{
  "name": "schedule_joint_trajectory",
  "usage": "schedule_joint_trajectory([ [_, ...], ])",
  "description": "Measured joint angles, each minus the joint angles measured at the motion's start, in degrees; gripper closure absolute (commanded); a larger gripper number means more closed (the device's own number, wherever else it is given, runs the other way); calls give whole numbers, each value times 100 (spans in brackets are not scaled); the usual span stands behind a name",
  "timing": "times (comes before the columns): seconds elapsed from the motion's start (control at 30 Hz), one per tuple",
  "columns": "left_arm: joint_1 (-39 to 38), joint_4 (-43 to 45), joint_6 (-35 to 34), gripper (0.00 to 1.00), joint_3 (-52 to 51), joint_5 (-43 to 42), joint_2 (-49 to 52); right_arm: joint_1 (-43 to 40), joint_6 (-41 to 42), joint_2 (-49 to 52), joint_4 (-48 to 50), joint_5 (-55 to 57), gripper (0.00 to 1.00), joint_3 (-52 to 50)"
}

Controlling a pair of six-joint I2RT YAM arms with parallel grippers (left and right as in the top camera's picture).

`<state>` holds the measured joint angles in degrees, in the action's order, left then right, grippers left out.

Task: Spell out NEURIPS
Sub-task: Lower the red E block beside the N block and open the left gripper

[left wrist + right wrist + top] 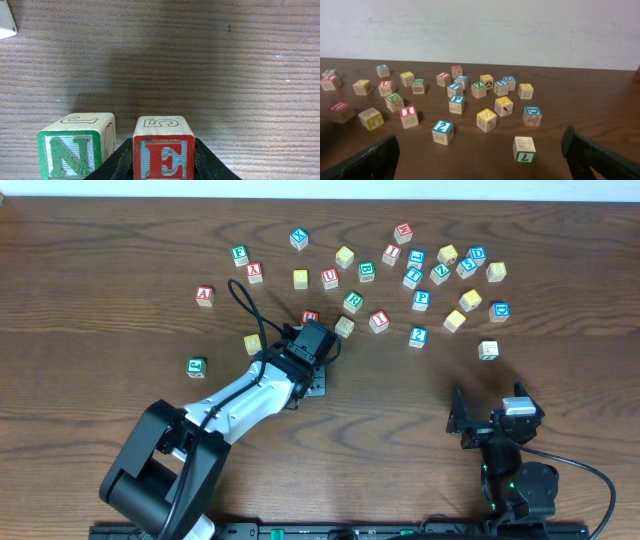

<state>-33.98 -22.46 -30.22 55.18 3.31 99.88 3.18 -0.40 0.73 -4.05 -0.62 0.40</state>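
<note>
The left claw closely flanks the red-lettered wooden E cube standing on the brown wooden bench, just beside the green-lettered wooden N cube; whether it grips, I cannot tell. The right claw gapes wide, holding nothing.

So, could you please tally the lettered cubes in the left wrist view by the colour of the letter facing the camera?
Green: 1, the N cube
Red: 1, the E cube
Total: 2
</note>
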Motion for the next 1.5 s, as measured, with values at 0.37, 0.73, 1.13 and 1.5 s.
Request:
schedule_joint_trajectory([
  [0.37, 0, 0, 7, 61, 0, -2, 0, 0, -2, 0, 0, 0, 1, 0],
  [0.73, 0, -11, 2, 61, 0, 0, 0, 0, -2, 0, 0, 0, 1, 0],
  [1.13, 0, -85, 26, 61, 52, 0, 0, 0, -2, 0, -2, 0, 1, 0],
  [1.5, 0, -122, 72, 60, 79, 52, -459, 0, 0, 0, 0, 0, 1, 0],
])
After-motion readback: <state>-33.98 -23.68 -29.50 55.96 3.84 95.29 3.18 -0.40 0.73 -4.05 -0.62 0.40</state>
